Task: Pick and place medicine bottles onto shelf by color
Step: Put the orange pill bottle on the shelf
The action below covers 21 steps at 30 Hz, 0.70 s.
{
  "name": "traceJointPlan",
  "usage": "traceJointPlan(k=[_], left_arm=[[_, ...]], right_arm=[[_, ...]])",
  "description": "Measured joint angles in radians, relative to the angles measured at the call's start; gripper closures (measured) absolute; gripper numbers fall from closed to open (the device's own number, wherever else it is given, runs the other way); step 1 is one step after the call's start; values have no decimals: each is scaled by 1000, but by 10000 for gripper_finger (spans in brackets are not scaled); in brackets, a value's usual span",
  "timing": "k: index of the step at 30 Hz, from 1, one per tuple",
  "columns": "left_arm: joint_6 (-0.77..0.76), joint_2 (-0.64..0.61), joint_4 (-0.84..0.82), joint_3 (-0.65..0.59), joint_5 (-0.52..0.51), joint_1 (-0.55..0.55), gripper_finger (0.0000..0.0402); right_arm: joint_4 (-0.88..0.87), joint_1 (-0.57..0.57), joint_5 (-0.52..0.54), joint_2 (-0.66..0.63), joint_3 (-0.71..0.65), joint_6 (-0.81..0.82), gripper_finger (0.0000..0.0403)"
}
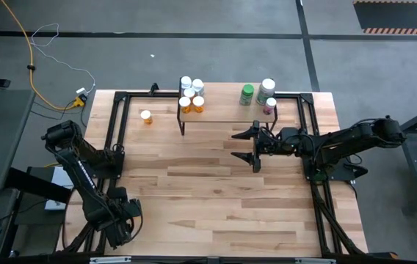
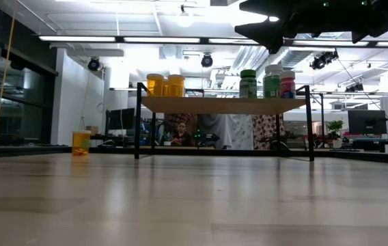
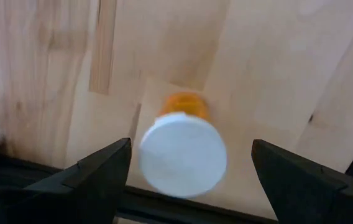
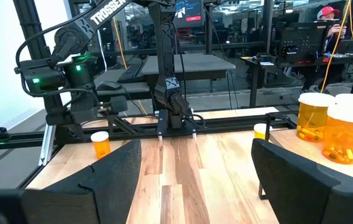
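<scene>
An orange medicine bottle with a white cap (image 3: 183,152) stands upright on the table near its left near corner, also seen as the small orange bottle (image 4: 100,144). My left gripper (image 3: 190,149) hovers open above it, one finger on each side, touching nothing; in the high view the left arm (image 1: 120,214) hides this bottle. Another orange bottle (image 1: 146,116) stands left of the shelf (image 1: 223,116). On the shelf, orange bottles (image 1: 191,95) fill the left end; green, white and pink bottles (image 1: 263,94) fill the right end. My right gripper (image 1: 247,145) is open, raised just near the shelf.
Black frame rails (image 1: 117,132) run along the table's left, right and far sides. The shelf stands on thin black legs (image 2: 138,119) with free room beneath. Bare wood (image 1: 216,198) spreads over the middle and near part. A person sits in the room beyond (image 2: 179,133).
</scene>
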Motion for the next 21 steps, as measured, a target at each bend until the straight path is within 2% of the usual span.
traceJointPlan(k=[8, 21], left_arm=[[57, 0, 6, 0, -8, 28, 78], [19, 0, -11, -3, -10, -15, 78]], right_arm=[[0, 0, 0, 0, 0, 0, 107], [0, 0, 0, 0, 0, 0, 107]])
